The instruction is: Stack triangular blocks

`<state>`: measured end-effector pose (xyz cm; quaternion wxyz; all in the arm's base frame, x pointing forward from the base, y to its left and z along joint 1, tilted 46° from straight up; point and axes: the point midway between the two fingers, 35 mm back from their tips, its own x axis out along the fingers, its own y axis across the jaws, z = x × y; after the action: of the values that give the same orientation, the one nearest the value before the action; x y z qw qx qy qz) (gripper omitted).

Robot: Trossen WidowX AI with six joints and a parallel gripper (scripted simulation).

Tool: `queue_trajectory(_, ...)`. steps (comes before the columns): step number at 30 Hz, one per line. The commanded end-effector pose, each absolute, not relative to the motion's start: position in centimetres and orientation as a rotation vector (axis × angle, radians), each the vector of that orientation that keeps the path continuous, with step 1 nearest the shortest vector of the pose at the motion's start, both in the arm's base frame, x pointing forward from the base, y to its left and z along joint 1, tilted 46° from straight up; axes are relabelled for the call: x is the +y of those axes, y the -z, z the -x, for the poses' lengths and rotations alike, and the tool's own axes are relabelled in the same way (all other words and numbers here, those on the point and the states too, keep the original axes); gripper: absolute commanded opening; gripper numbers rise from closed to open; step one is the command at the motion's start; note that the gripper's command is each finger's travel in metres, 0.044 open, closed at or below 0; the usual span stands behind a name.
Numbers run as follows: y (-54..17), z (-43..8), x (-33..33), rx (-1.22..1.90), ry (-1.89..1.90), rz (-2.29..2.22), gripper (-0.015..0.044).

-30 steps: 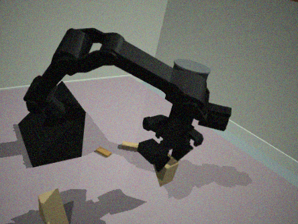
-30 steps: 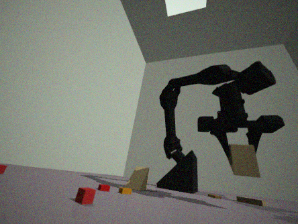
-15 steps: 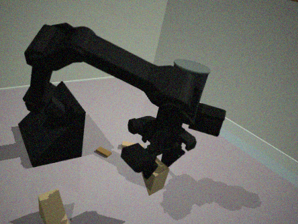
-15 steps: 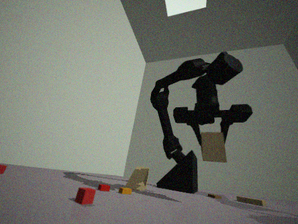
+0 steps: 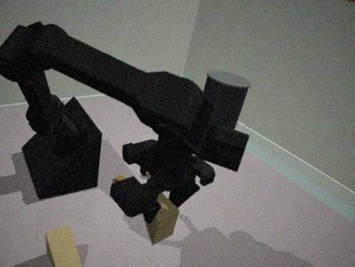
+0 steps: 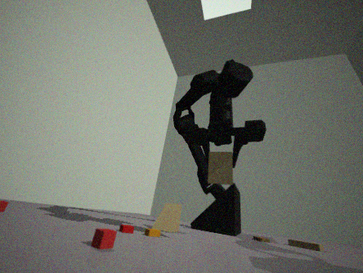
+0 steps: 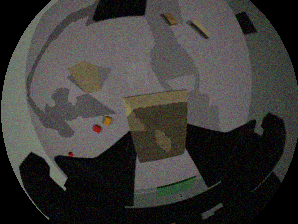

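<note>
One tan triangular block [image 5: 163,227] [image 6: 221,168] [image 7: 159,132] is between the fingers of my gripper [image 5: 163,205] [image 6: 221,163] [image 7: 156,128], which is shut on it. The held block hangs clear above the table; its slope is hard to make out. The other tan triangular block [image 5: 65,245] [image 6: 169,218] [image 7: 86,76] stands on the table, its sloping side showing in the exterior view. It is apart from the held block, at the lower left in the top view and upper left in the wrist view. The fingers partly hide the held block in the top view.
A red cube [image 6: 104,239], a smaller red block [image 6: 127,228] and an orange block [image 6: 153,232] lie near the standing block. A thin tan bar [image 6: 304,245] [image 7: 199,29] and an orange piece [image 5: 119,178] [image 7: 169,19] lie nearer the arm's base [image 5: 64,160].
</note>
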<state>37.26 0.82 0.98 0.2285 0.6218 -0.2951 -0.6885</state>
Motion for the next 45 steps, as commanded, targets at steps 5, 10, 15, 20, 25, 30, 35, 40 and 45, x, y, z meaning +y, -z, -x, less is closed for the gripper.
queue_trajectory(5, -4.6, -37.0, -1.6, -0.813, 1.887, -1.711, 0.0000)
queue_trajectory(10, -6.6, -36.6, -3.1, -0.816, 1.885, -1.708, 0.0000)
queue_trajectory(15, -8.5, -36.0, -4.5, -0.820, 1.884, -1.704, 0.0000)
queue_trajectory(20, -10.4, -35.3, -5.9, -0.826, 1.882, -1.699, 0.0000)
queue_trajectory(25, -12.2, -34.4, -7.3, -0.832, 1.880, -1.693, 0.0000)
queue_trajectory(30, -12.4, -34.3, -7.5, -0.832, 1.880, -1.693, 0.0000)
queue_trajectory(35, -11.4, -33.7, -8.5, -0.831, 1.881, -1.693, 0.0000)
queue_trajectory(40, -10.2, -32.9, -9.6, -0.831, 1.880, -1.693, 0.0000)
queue_trajectory(45, -9.0, -32.0, -10.5, -0.832, 1.880, -1.693, 0.0000)
